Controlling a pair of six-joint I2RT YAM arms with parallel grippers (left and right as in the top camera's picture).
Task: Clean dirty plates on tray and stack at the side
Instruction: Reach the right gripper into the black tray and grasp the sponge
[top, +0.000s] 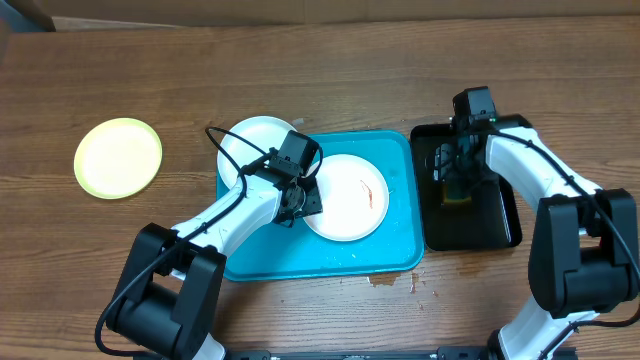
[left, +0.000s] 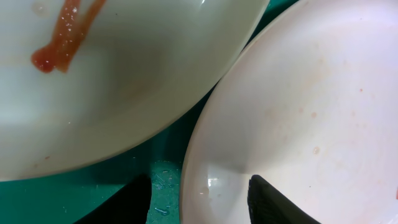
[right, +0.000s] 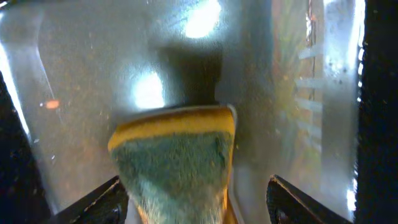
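The turquoise tray (top: 300, 255) holds two white plates. One plate (top: 350, 195) in its middle carries a red smear; the other (top: 250, 145) lies at the tray's back left corner, overhanging the rim. The green-rimmed plate (top: 118, 158) lies on the table at far left. My left gripper (top: 300, 205) is open, low between the two white plates. In the left wrist view it (left: 199, 186) straddles the rim of one plate (left: 311, 112), next to the smeared plate (left: 124, 81), with bare tray (left: 93, 193) below. My right gripper (top: 452, 185) is open.
A black tray (top: 500, 220) stands right of the turquoise one. A yellow and green sponge (right: 174, 155) lies on its wet floor (right: 81, 74), between my right gripper's (right: 196, 186) open fingers. Small brown drips (top: 385, 280) mark the table at the tray's front right corner.
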